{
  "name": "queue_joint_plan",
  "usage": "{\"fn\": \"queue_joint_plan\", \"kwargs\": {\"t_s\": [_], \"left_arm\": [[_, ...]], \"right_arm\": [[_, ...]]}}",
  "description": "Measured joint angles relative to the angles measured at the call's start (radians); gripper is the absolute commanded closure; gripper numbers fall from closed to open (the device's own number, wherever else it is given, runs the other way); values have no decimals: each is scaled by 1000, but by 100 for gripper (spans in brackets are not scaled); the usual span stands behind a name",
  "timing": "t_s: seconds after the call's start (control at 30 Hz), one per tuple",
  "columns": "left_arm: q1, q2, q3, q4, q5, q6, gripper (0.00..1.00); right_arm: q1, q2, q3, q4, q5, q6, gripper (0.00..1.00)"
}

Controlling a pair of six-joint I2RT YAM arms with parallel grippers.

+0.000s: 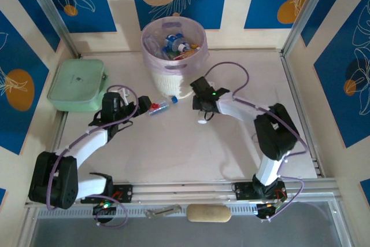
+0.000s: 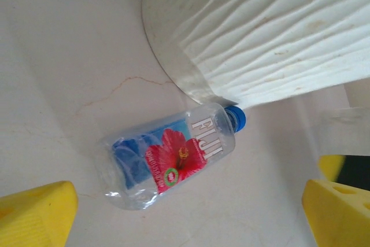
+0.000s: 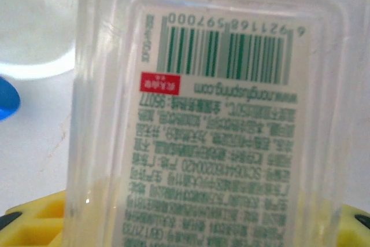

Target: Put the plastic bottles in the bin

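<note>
Right gripper [image 1: 202, 113] in front of the bin [image 1: 173, 79], fingers clamped on a clear bottle [image 3: 219, 131], likely for lifting over the rim; left gripper [image 2: 188, 215] spread wide above the red-flowered bottle [image 2: 173, 160] lying at the bin's foot.

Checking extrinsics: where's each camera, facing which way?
Top external: above, behind the bases, looking down on table, bin, left arm, right arm.
Left wrist: on left arm, looking down at Fiji bottle beside bin; fingers of open left end effector at bottom corners.
Right wrist: close against barcode-labelled bottle between fingers of right end effector.
Shared: top external and left wrist both show Fiji bottle, bin.
</note>
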State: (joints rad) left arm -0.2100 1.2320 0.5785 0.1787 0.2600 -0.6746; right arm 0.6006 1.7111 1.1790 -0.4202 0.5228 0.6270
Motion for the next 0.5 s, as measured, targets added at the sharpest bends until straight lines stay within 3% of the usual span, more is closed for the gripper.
{"fn": "queue_joint_plan", "kwargs": {"t_s": [0.27, 0.5], "left_arm": [[69, -34, 0, -9, -9, 2, 1], [136, -90, -21, -10, -2, 1, 1]], "right_arm": [[-104, -261, -25, 41, -7, -105, 59], [-153, -380, 90, 62, -37, -211, 59]]}}
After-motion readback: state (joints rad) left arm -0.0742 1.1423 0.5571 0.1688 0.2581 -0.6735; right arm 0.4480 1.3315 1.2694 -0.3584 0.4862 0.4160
